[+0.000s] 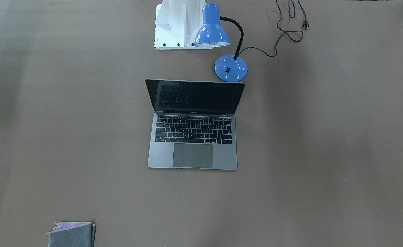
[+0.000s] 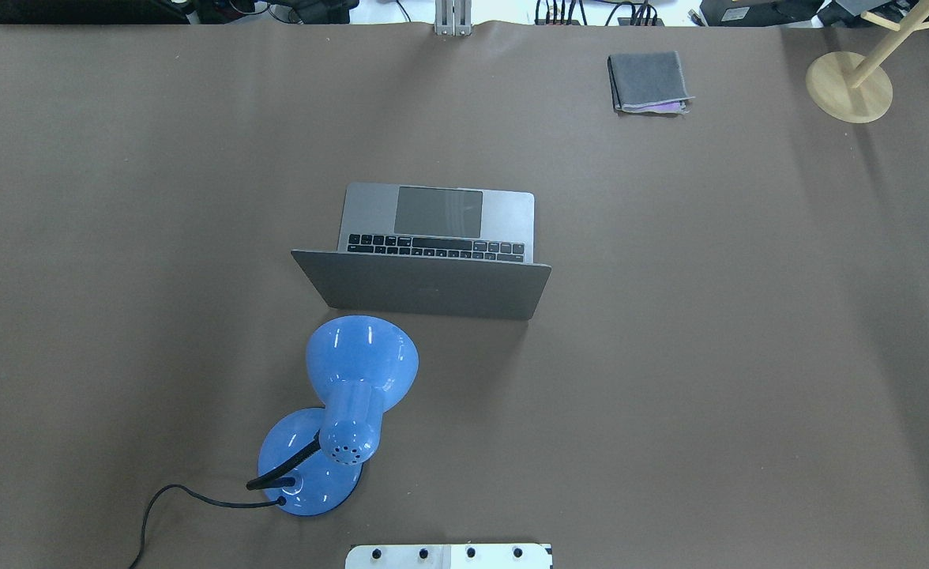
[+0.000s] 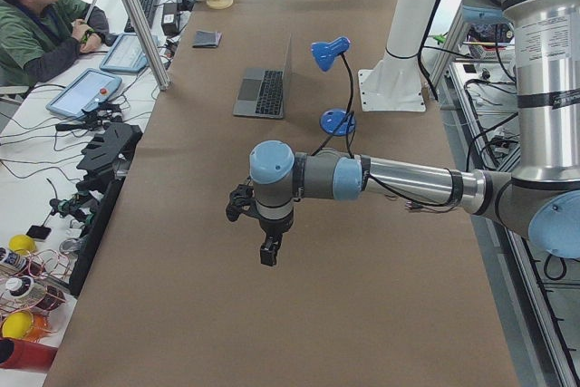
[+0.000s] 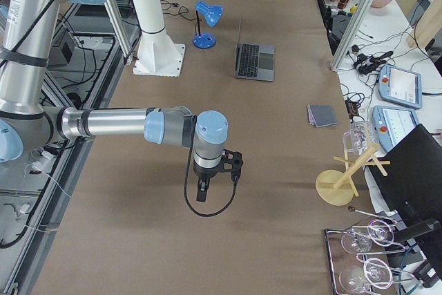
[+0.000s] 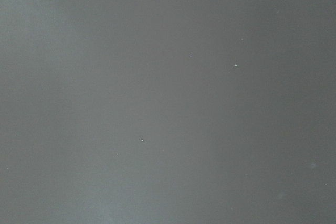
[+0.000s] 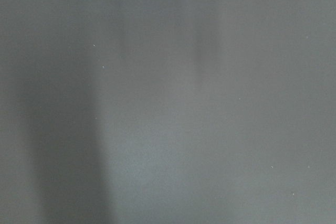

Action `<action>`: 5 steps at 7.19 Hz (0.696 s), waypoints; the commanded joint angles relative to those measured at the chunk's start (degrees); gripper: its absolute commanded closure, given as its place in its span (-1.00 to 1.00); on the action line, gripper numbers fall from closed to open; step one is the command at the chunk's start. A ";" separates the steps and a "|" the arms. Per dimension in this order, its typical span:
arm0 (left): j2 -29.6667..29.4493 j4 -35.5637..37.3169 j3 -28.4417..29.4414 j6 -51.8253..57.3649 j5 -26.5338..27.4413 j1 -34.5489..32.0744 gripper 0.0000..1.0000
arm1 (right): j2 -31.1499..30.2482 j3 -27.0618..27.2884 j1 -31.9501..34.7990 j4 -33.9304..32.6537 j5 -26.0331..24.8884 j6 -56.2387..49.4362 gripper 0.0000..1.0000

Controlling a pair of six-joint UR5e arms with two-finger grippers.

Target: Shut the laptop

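The space-grey laptop (image 1: 193, 156) stands open in the middle of the brown table, its dark screen upright and its keyboard facing away from the robot. In the overhead view I see the back of its lid (image 2: 433, 286). It also shows in the exterior left view (image 3: 263, 92) and the exterior right view (image 4: 254, 60). My left gripper (image 3: 268, 251) hangs over bare table far from the laptop. My right gripper (image 4: 201, 191) does the same at the other end. I cannot tell whether either is open or shut. Both wrist views show only bare table.
A blue desk lamp (image 1: 211, 32) with a round base (image 1: 231, 68) and a black cord stands just behind the laptop's lid, by the white robot base (image 1: 174, 27). A folded grey cloth (image 2: 648, 81) and a wooden stand (image 2: 849, 87) sit at the far right.
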 commanded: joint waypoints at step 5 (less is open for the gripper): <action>-5.17 -22.47 3.64 -0.74 0.29 0.11 -0.99 | 1.35 1.02 -0.08 29.46 12.79 5.37 -1.00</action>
